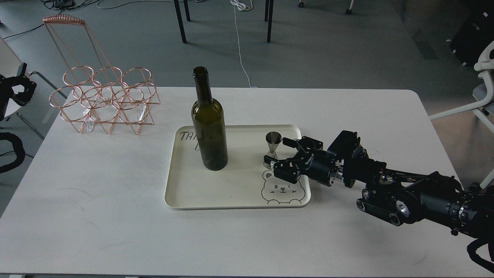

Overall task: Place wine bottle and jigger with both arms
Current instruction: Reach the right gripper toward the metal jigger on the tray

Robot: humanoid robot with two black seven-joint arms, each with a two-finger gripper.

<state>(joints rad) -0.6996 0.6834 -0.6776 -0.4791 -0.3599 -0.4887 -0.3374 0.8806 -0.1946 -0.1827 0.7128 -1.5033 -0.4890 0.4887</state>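
The dark green wine bottle (208, 123) stands upright on the left part of the cream tray (231, 193). The small steel jigger (273, 148) stands upright on the tray's right part, above the bear drawing. My right gripper (278, 150) is open, with one finger (292, 141) behind the jigger and the other finger (274, 161) in front of it, so the jigger sits between them. My left gripper (17, 87) is at the far left edge, off the table; its fingers cannot be told apart.
A copper wire bottle rack (102, 98) stands at the back left of the white table (96, 216). A white chair (482, 96) is off the table's right side. Table legs and cables lie on the floor behind.
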